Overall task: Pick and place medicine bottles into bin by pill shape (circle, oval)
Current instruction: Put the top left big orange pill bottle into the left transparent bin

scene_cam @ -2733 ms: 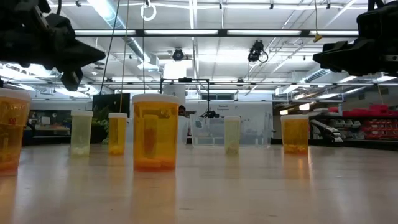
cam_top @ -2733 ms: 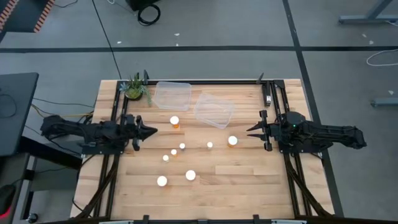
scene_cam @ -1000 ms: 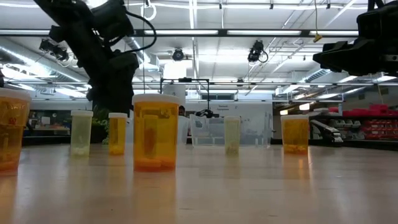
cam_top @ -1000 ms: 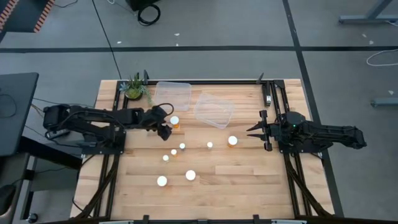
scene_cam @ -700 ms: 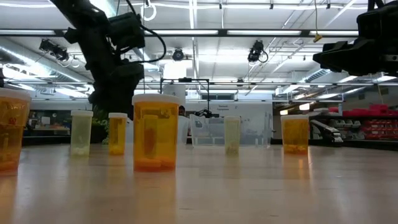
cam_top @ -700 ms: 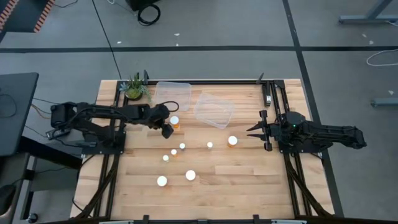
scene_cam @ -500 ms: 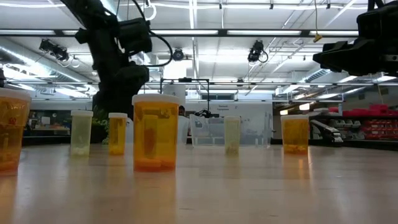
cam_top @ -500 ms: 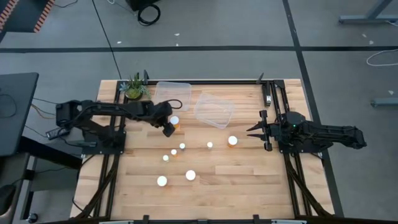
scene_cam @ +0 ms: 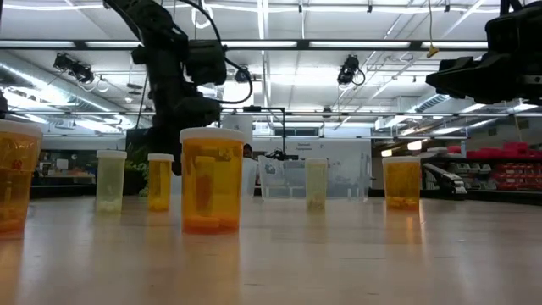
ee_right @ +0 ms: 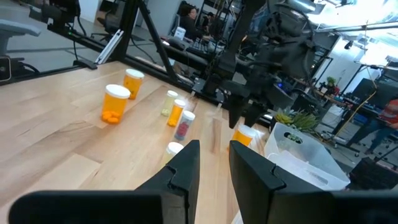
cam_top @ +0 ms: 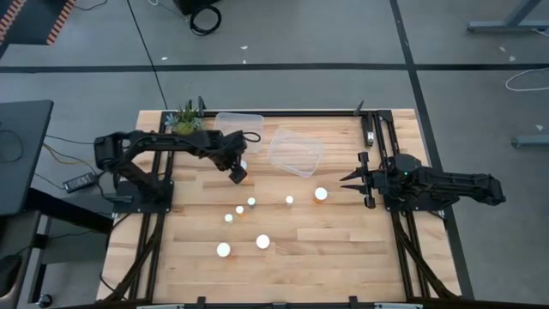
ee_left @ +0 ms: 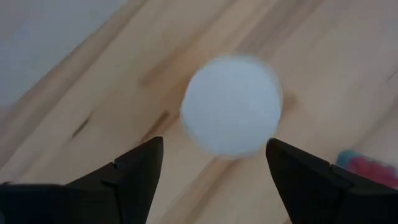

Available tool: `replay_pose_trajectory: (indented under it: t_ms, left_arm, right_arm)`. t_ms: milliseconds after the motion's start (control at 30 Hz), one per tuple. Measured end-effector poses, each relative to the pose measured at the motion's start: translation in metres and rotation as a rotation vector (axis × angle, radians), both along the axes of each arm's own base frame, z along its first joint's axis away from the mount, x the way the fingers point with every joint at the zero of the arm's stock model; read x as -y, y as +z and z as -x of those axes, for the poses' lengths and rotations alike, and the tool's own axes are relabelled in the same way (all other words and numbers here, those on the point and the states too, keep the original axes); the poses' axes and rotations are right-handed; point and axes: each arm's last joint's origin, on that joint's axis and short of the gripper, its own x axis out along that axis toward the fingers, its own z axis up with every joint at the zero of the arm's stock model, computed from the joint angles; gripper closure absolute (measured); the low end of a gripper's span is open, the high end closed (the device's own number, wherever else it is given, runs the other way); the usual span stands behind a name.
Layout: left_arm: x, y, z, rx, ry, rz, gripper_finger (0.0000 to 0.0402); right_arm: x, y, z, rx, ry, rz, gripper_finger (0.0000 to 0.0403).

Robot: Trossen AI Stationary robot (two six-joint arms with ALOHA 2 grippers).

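Several orange medicine bottles with white caps stand upright on the wooden table (cam_top: 343, 249). My left gripper (cam_top: 238, 172) hangs open over the far bottle (cam_top: 243, 163), close to the bins. In the left wrist view that bottle's white cap (ee_left: 231, 104) shows just beyond the two spread fingers, which stand clear of it on either side. My right gripper (cam_top: 345, 180) waits level at the table's right side, its fingers nearly together, a little right of one bottle (cam_top: 321, 195).
Two clear bins (cam_top: 238, 131) (cam_top: 296, 152) sit at the far middle. A small green plant (cam_top: 186, 120) stands at the far left. Other bottles (cam_top: 251, 202) (cam_top: 290, 200) (cam_top: 263, 242) (cam_top: 223, 250) dot the table's middle. Black frame rails (cam_top: 154, 232) run along both sides.
My left gripper has moved toward the table's right edge and slightly toward the far edge, ending over the far bottle's cap, and has tipped to point more steeply down. The bottles and my right arm have stayed in place.
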Motion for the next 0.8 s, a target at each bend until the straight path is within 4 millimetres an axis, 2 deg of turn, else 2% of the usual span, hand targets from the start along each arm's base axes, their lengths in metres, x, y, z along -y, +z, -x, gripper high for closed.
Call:
replay_pose_trajectory:
  t_ms: [200,500,800]
  left_arm:
    - [-0.009,-0.001,-0.008,-0.011,-0.007,0.002,0.0106]
    - [-0.013,-0.008,-0.009,-0.03,-0.019,0.012,0.0106]
    - [-0.016,-0.006,-0.016,0.036,-0.02,-0.016,0.0108]
  right_arm:
    - [0.0,-0.001,-0.001,-0.01,-0.002,-0.001,0.031]
    - [0.0,-0.001,-0.001,-0.016,-0.002,-0.003,0.031]
    - [0.0,-0.002,-0.001,-0.02,-0.002,-0.003,0.031]
